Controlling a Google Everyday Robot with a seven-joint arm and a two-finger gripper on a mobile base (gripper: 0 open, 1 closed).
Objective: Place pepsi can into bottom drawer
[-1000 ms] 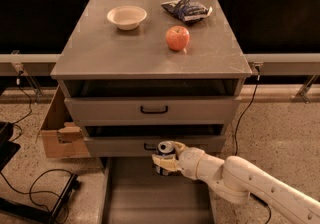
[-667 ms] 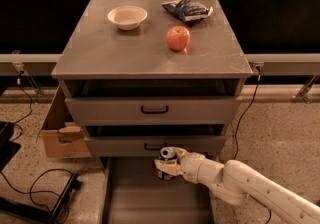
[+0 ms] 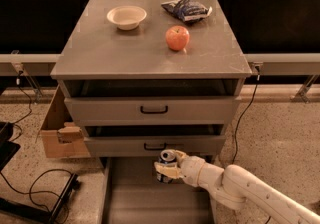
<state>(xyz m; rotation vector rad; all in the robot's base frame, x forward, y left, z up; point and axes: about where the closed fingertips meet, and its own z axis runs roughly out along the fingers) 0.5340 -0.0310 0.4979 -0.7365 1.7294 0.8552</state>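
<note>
The pepsi can (image 3: 165, 164), dark blue with a silver top, is upright in my gripper (image 3: 169, 165), whose cream fingers (image 3: 167, 168) are shut around it. My white arm comes in from the lower right. The can is held over the back end of the bottom drawer (image 3: 125, 198), a wide shallow grey tray pulled out at the cabinet's foot, just below the middle drawer's front. Whether the can touches the drawer floor cannot be told.
Two grey drawers with black handles (image 3: 154, 110) are above. On the cabinet top (image 3: 100, 53) are a white bowl (image 3: 126, 17), a red apple (image 3: 177, 37) and a blue-and-white snack bag (image 3: 186, 10). A cardboard box (image 3: 57, 133) and black cables (image 3: 35, 183) lie at the left.
My gripper with the can has moved a little down, towards the floor of the bottom drawer.
</note>
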